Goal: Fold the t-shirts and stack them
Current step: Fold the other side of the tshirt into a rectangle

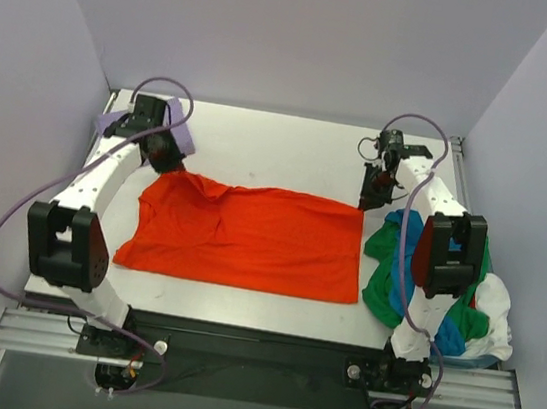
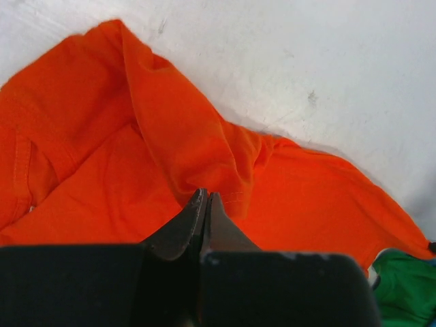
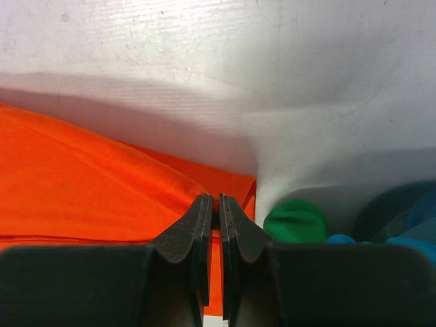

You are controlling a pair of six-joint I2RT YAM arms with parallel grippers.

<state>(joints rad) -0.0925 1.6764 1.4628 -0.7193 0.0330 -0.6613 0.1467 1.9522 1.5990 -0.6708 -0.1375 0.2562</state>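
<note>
wrist views, left fingers (image 2: 187,221) and right fingers (image 3: 194,225) clamped on orange-red shirt (image 1: 259,238), lavender shirt (image 1: 184,135) only overhead

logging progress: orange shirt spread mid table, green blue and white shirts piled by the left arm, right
Not quite: the top external view shows the pile of green, blue and white shirts beside the right arm, not the left. The orange shirt is spread mid table.

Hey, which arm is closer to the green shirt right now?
Right. The right arm reaches the orange shirt's far right corner, just beside the green shirt; the left arm is at its far left corner.
</note>
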